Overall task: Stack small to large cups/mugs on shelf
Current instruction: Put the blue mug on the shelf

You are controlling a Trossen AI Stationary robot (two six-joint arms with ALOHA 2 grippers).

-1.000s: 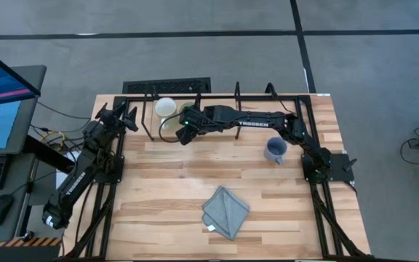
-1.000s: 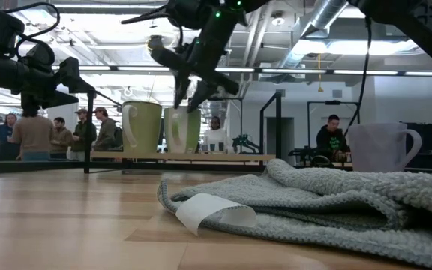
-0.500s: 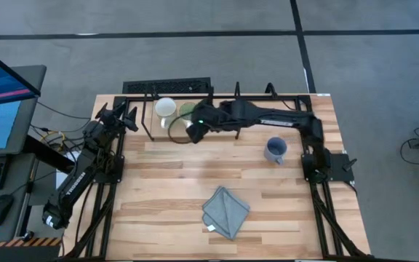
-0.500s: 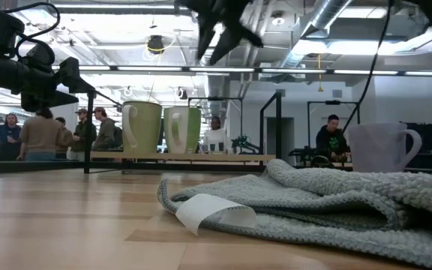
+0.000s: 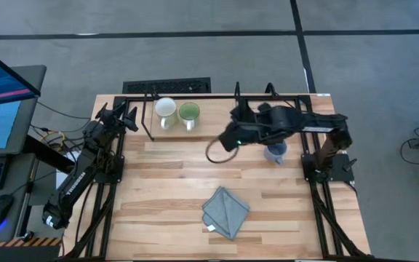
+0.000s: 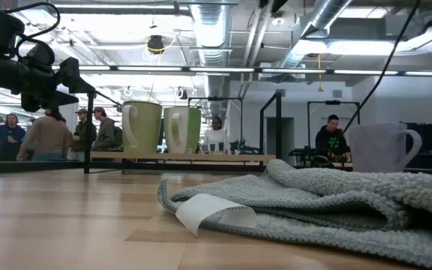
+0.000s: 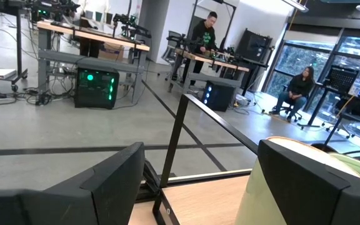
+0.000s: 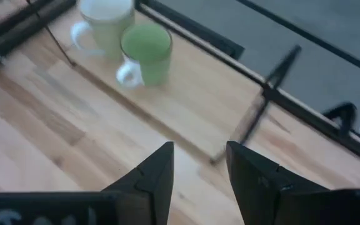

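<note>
Seen from above, the white handled mug (image 5: 165, 109) and the pale mug with the green inside (image 5: 189, 113) stand upright side by side, just beside each other, on the low shelf with a light wooden board and thin black metal frame (image 5: 217, 116) at the far edge of the wooden bench (image 5: 166, 185). We find the third, the blue-grey handled mug (image 5: 274, 152), off the shelf on the bench near the right arm's base, partly covered by that arm.

The right claw (image 5: 228, 140) hangs above the bench between the shelf and the blue-grey mug. In its wrist view we see its two dark fingers (image 8: 154, 175) parted narrowly with nothing between them, the two shelved mugs well beyond.

The left claw (image 5: 127, 115) waits at the bench's left edge, near the shelf's end post. Its wrist view shows its fingers (image 7: 114, 178) spread wide and empty, with what looks to us like a pale mug rim at the picture's edge, too close to be sure.

A folded grey-blue cloth (image 5: 225, 211) with a white tag lies at the front of the bench, well apart from the mugs. In the low view, people (image 6: 47, 135) stand in the room behind.
</note>
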